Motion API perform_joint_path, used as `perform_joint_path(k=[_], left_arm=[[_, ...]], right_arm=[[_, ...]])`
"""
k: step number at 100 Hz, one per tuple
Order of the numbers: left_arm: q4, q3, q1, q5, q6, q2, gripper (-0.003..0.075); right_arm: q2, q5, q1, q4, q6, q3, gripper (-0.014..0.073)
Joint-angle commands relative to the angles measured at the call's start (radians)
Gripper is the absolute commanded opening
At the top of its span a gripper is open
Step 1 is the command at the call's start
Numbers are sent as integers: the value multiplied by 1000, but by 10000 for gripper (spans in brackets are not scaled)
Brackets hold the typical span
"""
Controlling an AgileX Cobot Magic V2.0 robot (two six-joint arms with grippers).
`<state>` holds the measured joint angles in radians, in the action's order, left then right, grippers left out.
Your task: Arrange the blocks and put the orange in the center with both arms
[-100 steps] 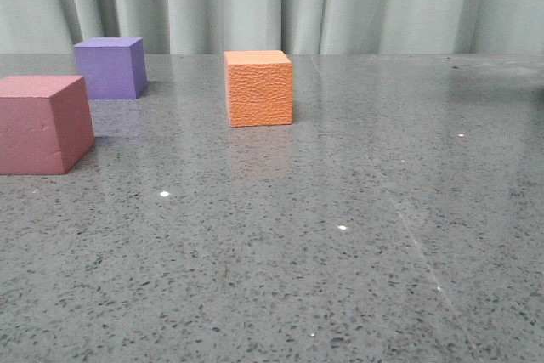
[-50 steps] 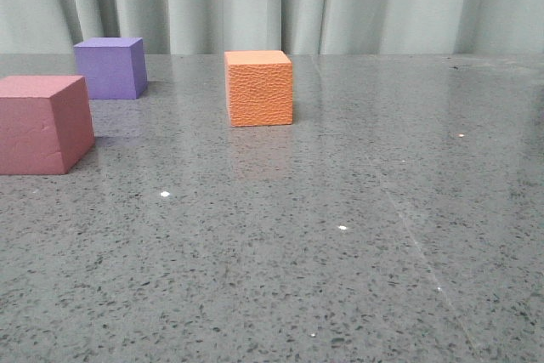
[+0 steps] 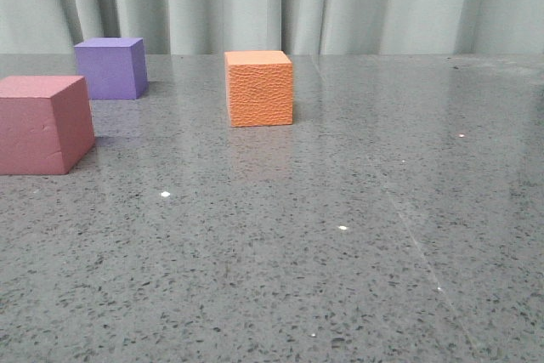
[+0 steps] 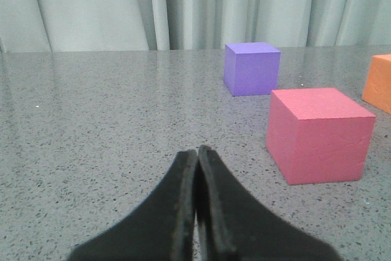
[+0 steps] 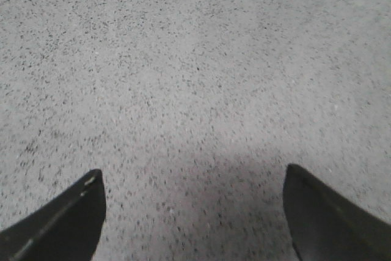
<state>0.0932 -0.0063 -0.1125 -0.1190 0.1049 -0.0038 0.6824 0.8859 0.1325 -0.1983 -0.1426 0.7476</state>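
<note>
Three cubes on the grey speckled table (image 3: 340,252), none gripped. Front view: pink-red cube (image 3: 42,123) at the left edge, mid-height; purple cube (image 3: 110,67) upper left, behind it; orange cube (image 3: 259,87) upper centre, well apart to the right of both. All sit flat and upright, no two touching. Pale curtain (image 3: 255,2) fills the top of the frame.

Center gap (image 3: 104,115), the strip of table between pink-red and purple, has nothing in it, so orange is not yet placed. Judgement: the gap looks tight for a cube, so the two outer blocks probably need spreading first, which fits the two-arm task.

Left gripper (image 4: 197,206): lower centre of the left wrist view, fingers pressed together, holding nothing. It sits low over the table, facing pink-red at right and purple beyond it, with a sliver of orange at the right edge. Likely staged for the near blocks on its side.

Right gripper (image 5: 194,212): finger tips at the lower corners of the right wrist view, spread wide, nothing between them, only bare table below. No block shows in that view, so I cannot tell how near it is to orange. Neither arm shows in the front view.

No brands, labels or writing readable anywhere.
</note>
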Motion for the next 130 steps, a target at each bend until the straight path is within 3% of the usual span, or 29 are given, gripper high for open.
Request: perform_joint_path(k=[1, 23, 81, 88, 95, 114, 130], left_arm=[[1, 55, -9, 85, 8, -33, -19], [1, 55, -9, 85, 8, -33, -19], [1, 55, -9, 85, 8, -33, -19], [1, 55, -9, 85, 8, -33, -19], [1, 55, -9, 85, 8, -33, -19], [1, 55, -9, 85, 8, -33, -19], [1, 55, -9, 85, 8, -33, -19]], right_arm=[[-58, -15, -8, -10, 9, 8, 591], [-154, -2, -8, -10, 9, -25, 591], [-154, -5, -8, -10, 9, -26, 580], [-154, -5, -8, -10, 9, -26, 512], [-154, -1, -8, -10, 9, -26, 378], [-154, 20, -8, -10, 9, -26, -127], [-154, 20, -8, -10, 9, -26, -120]])
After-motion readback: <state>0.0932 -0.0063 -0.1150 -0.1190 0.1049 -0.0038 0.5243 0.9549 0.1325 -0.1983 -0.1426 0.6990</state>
